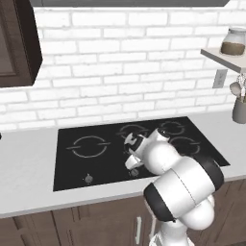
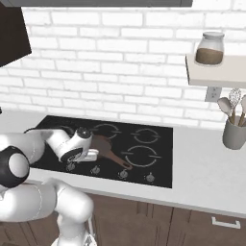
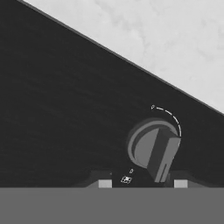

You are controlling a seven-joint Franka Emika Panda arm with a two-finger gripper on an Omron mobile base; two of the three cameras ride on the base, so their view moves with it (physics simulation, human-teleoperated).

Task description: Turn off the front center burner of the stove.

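Pincer (image 3: 140, 183): low over the front edge of the stove, its two small pale grey tips standing apart on either side of a small silvery round knob with a raised bar grip (image 3: 154, 148). We judge the jaws open and holding nothing; whether a tip touches the knob we cannot tell.

Knob: bar tilted off the marks printed beside it, a thin white arc curving round its upper right. We cannot read from this whether it stands at on or off, so we count the turning as not yet shown done; the approach looks complete, the grip and twist remain.

Stove (image 2: 158, 166): flat rectangular black glass cooktop set into the worktop, grey ring marks on its surface, a row of silvery knobs along the front edge.

Front center burner (image 2: 140, 155): thin grey broken ring on the glass, under a small brown frying pan (image 2: 102, 145) whose handle points toward the knobs. No glow is visible on it.

Worktop (image 2: 206, 182): pale grey, smooth, running on both sides of the cooktop, dark brown cabinet fronts below.

Room: white brick wall (image 1: 120, 62) behind; a dark wall cabinet upper left; a pale shelf (image 2: 216, 72) at right bearing a glass jar of brown contents (image 2: 210, 49); a wall socket beneath it; a grey holder of kitchen utensils (image 2: 234, 127) on the worktop at far right.
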